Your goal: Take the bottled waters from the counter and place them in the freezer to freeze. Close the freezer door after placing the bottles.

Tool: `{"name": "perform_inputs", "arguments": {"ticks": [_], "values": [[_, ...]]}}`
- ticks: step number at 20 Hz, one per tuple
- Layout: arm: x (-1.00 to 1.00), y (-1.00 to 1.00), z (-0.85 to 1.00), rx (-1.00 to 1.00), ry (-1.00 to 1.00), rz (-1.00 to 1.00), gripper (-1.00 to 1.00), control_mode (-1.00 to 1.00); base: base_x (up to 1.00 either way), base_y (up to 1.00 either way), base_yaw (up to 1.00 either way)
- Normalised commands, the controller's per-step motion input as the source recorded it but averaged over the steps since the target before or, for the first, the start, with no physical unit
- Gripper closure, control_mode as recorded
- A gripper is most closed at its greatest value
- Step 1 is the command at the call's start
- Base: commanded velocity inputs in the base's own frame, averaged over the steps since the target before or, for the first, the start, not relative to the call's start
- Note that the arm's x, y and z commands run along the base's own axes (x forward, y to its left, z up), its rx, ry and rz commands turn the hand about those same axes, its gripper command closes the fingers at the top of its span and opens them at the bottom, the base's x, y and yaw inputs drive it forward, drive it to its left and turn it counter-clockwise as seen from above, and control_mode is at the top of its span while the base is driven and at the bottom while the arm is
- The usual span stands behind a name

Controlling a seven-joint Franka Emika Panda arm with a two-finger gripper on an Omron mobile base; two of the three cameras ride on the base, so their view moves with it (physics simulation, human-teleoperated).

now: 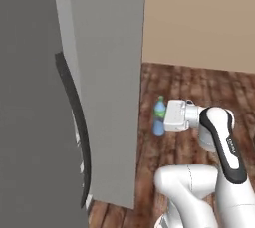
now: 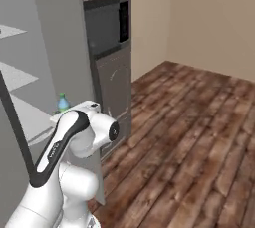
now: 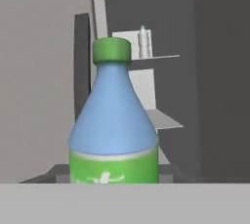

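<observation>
Blue bottle (image 3: 113,120) upright, cap up, clamped in closed pincer (image 1: 160,118). Clear bottle (image 3: 143,42) stands upright on freezer (image 1: 107,87) shelf (image 3: 154,57) beyond.

two bottled waters (image 3: 113,120) (image 3: 143,42), one freezer (image 1: 107,72)

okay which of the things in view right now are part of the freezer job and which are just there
Job:
- blue bottle, held in the gripper
- clear bottle, already on a freezer shelf
- freezer door, standing open

Just there:
- microwave
- wood floor
- beige wall
</observation>
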Motion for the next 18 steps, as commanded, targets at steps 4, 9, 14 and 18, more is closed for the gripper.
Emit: {"name": "perform_inputs", "arguments": {"ticks": [4,9,14,18], "values": [[0.00,0.00,0.00,0.00,0.00,0.00,1.00,1.00,0.74,0.34,0.31],[0.00,0.00,0.00,0.00,0.00,0.00,1.00,1.00,0.24,0.49,0.47],[0.00,0.00,0.00,0.00,0.00,0.00,1.00,1.00,0.21,0.10,0.46],[0.00,0.00,0.00,0.00,0.00,0.00,1.00,1.00,0.47,-0.08,0.32]]}}
